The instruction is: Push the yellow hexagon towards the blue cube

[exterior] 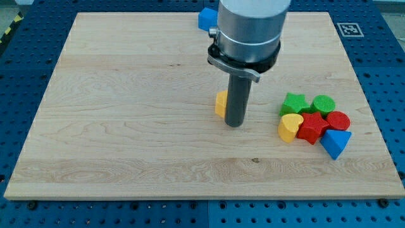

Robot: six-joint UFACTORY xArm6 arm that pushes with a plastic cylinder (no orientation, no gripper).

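The yellow hexagon (221,103) lies near the middle of the wooden board, mostly hidden behind my rod. My tip (234,124) rests on the board just to the hexagon's right and slightly toward the view's bottom, touching or nearly touching it. The blue cube (205,18) sits at the board's top edge, partly hidden by the arm's grey body, well above the hexagon in the view.
A cluster of blocks lies at the view's right: a green star (293,103), a green cylinder (323,104), a red cylinder (338,120), a red star (311,128), a yellow heart (290,127) and a blue triangle (335,143). The wooden board (126,114) lies on a blue perforated table.
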